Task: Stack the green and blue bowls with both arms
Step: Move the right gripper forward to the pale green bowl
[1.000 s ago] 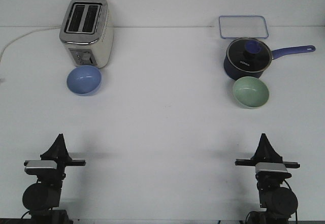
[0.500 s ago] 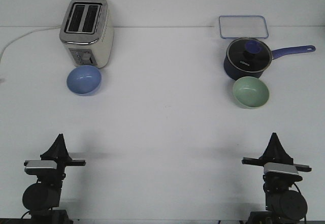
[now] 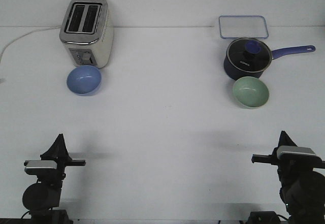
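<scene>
The light blue bowl [image 3: 84, 80] sits upright on the white table at the left, just in front of the toaster. The pale green bowl [image 3: 251, 92] sits upright at the right, just in front of the dark blue pot. My left gripper [image 3: 59, 141] is near the front edge on the left, far from the blue bowl, its fingers together in one point and empty. My right gripper [image 3: 282, 135] is near the front edge at the right, well short of the green bowl. Its fingers show as one short point and hold nothing.
A silver toaster [image 3: 86, 31] with a white cord stands at the back left. A dark blue long-handled pot [image 3: 246, 58] with a glass lid stands behind the green bowl. A clear rectangular lid [image 3: 243, 27] lies at the back right.
My right arm has moved to the right and risen toward the camera, so its gripper looks shorter. The left arm and both bowls have not moved.
</scene>
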